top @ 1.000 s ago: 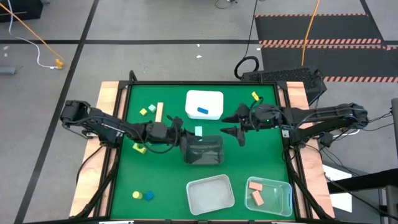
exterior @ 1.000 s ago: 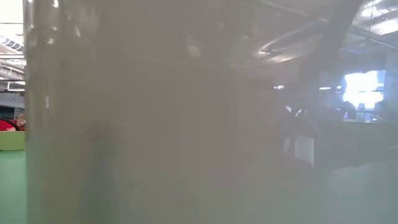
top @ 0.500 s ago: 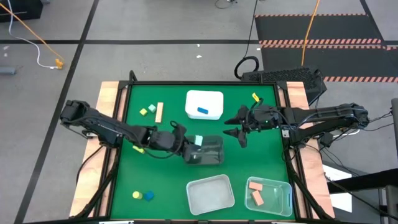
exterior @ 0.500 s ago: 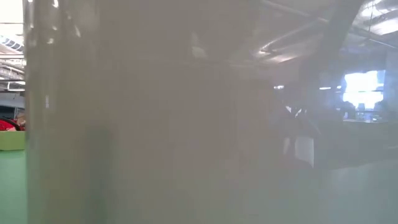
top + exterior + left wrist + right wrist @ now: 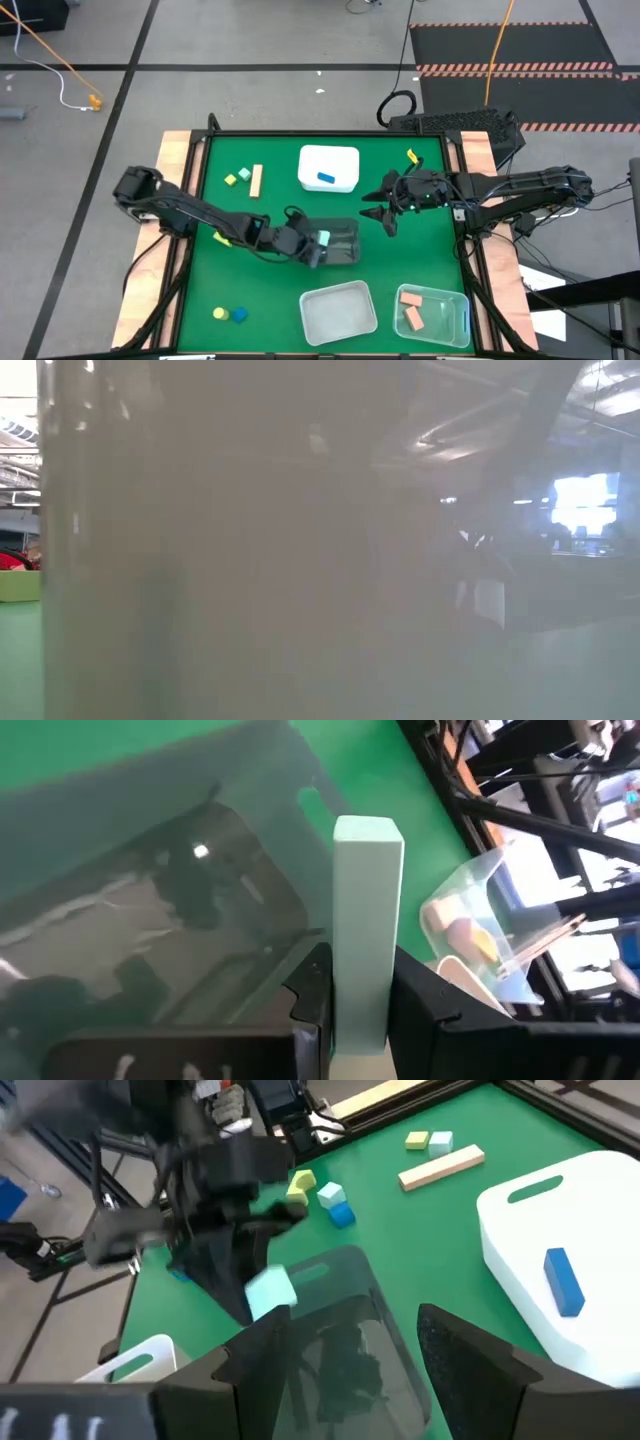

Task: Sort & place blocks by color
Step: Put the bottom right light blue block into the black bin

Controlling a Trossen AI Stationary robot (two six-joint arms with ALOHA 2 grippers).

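My left gripper (image 5: 312, 246) is shut on a mint green bar (image 5: 366, 910) and hangs over the left part of the dark see-through tub (image 5: 341, 243), which also shows in the left wrist view (image 5: 190, 920). My right gripper (image 5: 386, 212) is open, just right of that tub and touching nothing. It looks at the bar (image 5: 270, 1291) and the tub (image 5: 345, 1330). A blue bar (image 5: 326, 179) lies in the white tub (image 5: 328, 160). Salmon blocks (image 5: 412, 308) lie in a clear tub (image 5: 455, 315). Loose blocks rest on the green mat. My left gripper pinches the mint green bar by one end (image 5: 360, 1005) between its two fingers (image 5: 312, 995). The bar lies along the fingers and juts out past their tips. The fingers come slanting from the table's left. The bar is lifted clear, above the dark tub.
An empty pale grey-white tub (image 5: 338, 310) stands at the near edge. Yellow and mint blocks (image 5: 236, 178) and a wooden bar (image 5: 256, 181) lie far left, a yellow block (image 5: 222, 238) by the left arm, yellow and blue blocks (image 5: 230, 314) near left, and a yellow one (image 5: 410, 155) far right. A pale tub wall fills the low view.
My left gripper has moved toward the table's near edge, carrying the mint green bar from beyond the dark tub's far left corner to over its left part. It has stayed shut on the bar.
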